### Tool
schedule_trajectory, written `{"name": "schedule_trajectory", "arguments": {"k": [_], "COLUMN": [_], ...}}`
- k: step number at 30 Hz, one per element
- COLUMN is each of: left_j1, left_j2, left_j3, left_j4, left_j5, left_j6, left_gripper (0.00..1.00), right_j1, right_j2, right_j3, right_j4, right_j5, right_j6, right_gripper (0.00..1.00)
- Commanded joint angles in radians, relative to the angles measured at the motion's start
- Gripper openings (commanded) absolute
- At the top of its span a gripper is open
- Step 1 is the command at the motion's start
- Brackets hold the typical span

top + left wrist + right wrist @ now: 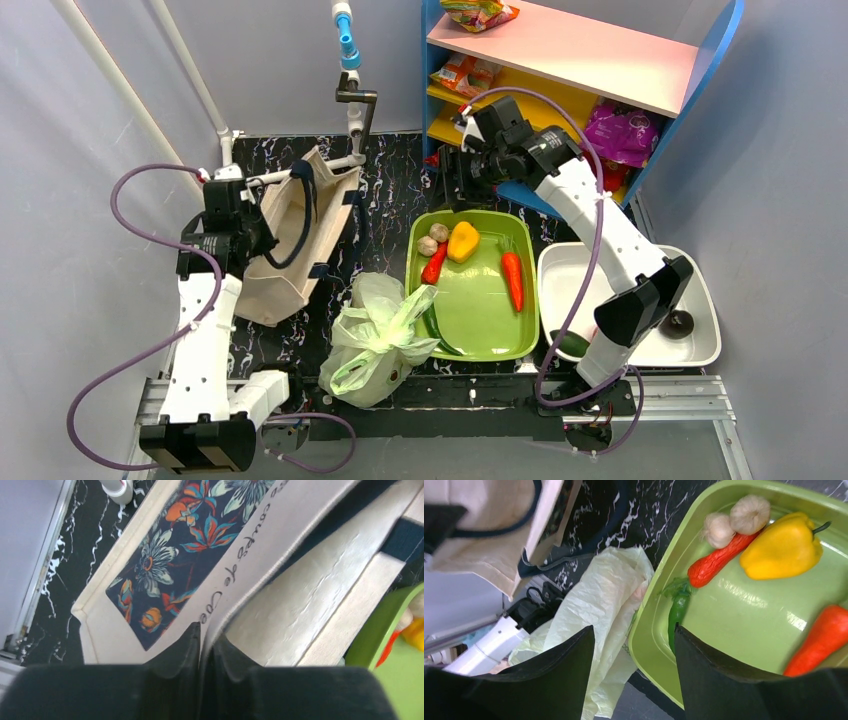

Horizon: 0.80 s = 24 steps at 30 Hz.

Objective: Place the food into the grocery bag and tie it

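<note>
- Thin pale-green plastic carrier bag lies crumpled on the black marbled table, with one flap over the left rim of the lime-green plastic tray.
- The tray holds a yellow bell pepper, an orange carrot and two garlic bulbs.
- Right gripper is above the tray's edge, fingers wide apart and holding nothing.
- Left gripper has its fingers pinched together on the rim of the beige canvas tote.

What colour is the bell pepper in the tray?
The bell pepper is yellow; see the right wrist view.
</note>
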Motion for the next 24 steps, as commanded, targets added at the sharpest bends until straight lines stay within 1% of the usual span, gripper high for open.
{"name": "schedule_trajectory", "arguments": {"k": [1, 4, 5, 6, 8, 12, 16, 17, 19, 22, 24], "left_j1": [-0.003, -0.003, -0.003, -0.003, -0.003, -0.003, -0.003, -0.002, -0.002, -0.002, -0.002], "left_j2": [-0.054, -0.049, -0.042, -0.033, -0.014, -0.003, -0.009, -0.018, -0.033, -0.01, 0.004], "left_j3": [-0.034, 0.013, 0.036, 0.061, 0.111, 0.176, 0.215, 0.214, 0.2, 0.231, 0.231], "left_j4": [-0.054, -0.064, -0.079, -0.101, -0.157, -0.228, -0.269, -0.242, -0.155, -0.078, 0.008], "left_j5": [0.047, 0.082, 0.07, 0.029, -0.032, -0.038, -0.015, 0.015, 0.12, 0.273, 0.38], "left_j6": [-0.031, -0.093, -0.137, -0.18, -0.284, -0.426, -0.546, -0.557, -0.58, -0.623, -0.595], "left_gripper": [0.0, 0.0, 0.0, 0.0, 0.0, 0.0, 0.0, 0.0, 0.0, 0.0, 0.0], "right_j1": [-0.065, -0.113, -0.128, -0.143, -0.174, -0.236, -0.297, -0.309, -0.324, -0.325, -0.325], "right_j2": [0.045, 0.102, 0.114, 0.115, 0.103, 0.045, 0.002, 0.002, 0.011, 0.042, 0.055], "right_j3": [0.157, 0.277, 0.299, 0.309, 0.3, 0.221, 0.203, 0.209, 0.245, 0.32, 0.35], "right_j4": [-0.036, -0.103, -0.112, -0.114, -0.095, -0.023, 0.031, 0.053, 0.074, 0.11, 0.165], "right_j5": [0.037, 0.132, 0.188, 0.223, 0.28, 0.357, 0.389, 0.379, 0.364, 0.323, 0.258], "right_j6": [0.025, 0.031, 0.037, 0.039, 0.054, 0.076, 0.097, 0.097, 0.092, 0.056, 0.023], "right_gripper": [0.66, 0.66, 0.67, 0.69, 0.77, 0.8, 0.82, 0.82, 0.83, 0.84, 0.85]}}
